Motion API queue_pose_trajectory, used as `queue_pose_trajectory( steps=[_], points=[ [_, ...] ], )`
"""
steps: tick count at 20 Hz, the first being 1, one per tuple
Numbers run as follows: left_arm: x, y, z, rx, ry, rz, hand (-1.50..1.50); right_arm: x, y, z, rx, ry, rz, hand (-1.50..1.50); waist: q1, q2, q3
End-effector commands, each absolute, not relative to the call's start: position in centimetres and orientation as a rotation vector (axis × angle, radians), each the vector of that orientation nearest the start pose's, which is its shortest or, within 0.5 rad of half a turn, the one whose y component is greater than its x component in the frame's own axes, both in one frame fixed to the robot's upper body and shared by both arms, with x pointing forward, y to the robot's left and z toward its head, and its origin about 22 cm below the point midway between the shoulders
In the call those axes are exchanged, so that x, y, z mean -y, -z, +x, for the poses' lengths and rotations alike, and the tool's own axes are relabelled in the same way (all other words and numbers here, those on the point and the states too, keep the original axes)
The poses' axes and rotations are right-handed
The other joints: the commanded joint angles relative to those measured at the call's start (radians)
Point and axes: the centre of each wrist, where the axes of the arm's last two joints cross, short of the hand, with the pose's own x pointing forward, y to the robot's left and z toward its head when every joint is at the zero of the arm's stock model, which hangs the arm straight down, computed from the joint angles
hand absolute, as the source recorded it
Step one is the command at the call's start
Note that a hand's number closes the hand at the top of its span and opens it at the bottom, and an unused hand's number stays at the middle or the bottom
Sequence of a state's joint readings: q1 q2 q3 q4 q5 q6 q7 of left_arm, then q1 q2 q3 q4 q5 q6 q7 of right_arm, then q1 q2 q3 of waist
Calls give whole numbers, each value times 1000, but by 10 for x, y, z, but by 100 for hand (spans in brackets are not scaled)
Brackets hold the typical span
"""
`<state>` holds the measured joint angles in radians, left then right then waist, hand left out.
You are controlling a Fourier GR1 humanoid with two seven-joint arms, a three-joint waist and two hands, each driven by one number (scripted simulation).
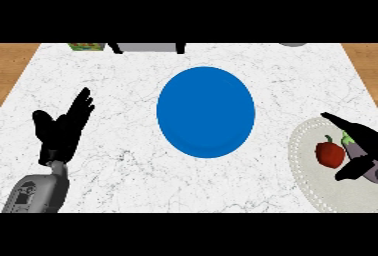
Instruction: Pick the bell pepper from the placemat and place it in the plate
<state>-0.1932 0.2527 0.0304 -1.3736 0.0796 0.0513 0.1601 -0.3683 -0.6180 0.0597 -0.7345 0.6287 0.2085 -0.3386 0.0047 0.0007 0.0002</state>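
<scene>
On the placemat (306,165) lies the bell pepper (330,154) — just beside the right hand (359,150), fingers spread apart, not touching.

One head view looks steeply down onto the marble counter (133,170) from close above.

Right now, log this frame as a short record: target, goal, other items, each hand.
target: red pepper on the white placemat, right side
goal: blue plate, centre of the counter, nothing on it
other item: eggplant on the placemat, right of the pepper
right hand: over the placemat by the pepper, fingers open, not holding it
left hand: open, resting at left
</scene>
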Motion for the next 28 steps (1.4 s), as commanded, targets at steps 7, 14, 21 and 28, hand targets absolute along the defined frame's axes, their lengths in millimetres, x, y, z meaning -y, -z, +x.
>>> queue_pose_trajectory(
  steps=[7,14,21,28],
  points=[
    [-275,-33,288,1400,79,164,0,403,16,310,1045,-1266,-447,150,5,1,1],
    [-286,-26,275,1399,92,157,0,387,32,295,1118,-1202,-448,150,-3,-2,0],
    [-282,-21,290,1404,102,162,0,221,30,336,1335,-1197,-485,150,24,-13,-5],
    [-259,-24,300,1411,172,105,0,87,-37,351,1576,-1138,-634,150,96,-16,-3]
  ],
)
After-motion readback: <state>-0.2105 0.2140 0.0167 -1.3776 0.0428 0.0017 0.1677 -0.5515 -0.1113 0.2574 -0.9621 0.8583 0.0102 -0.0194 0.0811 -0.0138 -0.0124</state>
